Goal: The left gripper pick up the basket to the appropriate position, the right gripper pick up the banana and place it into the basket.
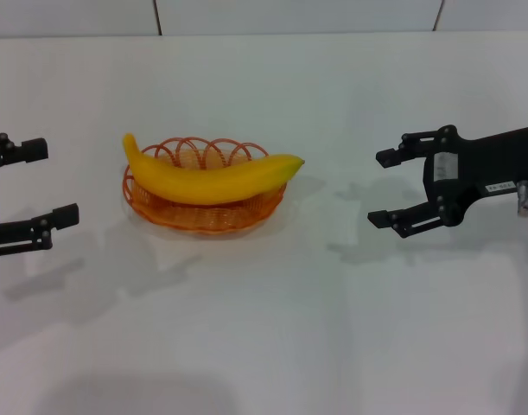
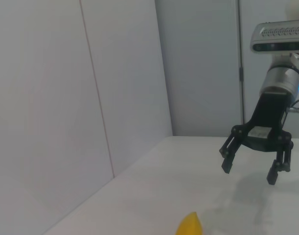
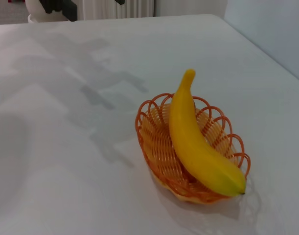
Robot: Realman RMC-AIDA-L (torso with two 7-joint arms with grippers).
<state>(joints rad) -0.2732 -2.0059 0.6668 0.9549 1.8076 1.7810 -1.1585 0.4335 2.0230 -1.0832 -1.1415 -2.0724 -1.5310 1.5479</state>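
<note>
I am seeing the banana (image 1: 213, 176) lying across the basket (image 1: 203, 212), both ends sticking out over the rim. The basket is standing on the white table (image 1: 272, 328). The left gripper (image 1: 34, 197) is waiting near its left side, fingers spread, holding nothing. The right gripper (image 1: 384, 188) is hanging well apart on the right, also spread and empty.

3 cameras: 1 high and frontal, 2 low and facing each other across the counter (image 1: 272, 346).

The head view looks forward and down from above. The left wrist view sits low, facing across to the right claw (image 2: 251, 169) and the wall. The right wrist view looks closely down at the basket (image 3: 161, 152) and banana (image 3: 195, 147), which the head view shares.
</note>
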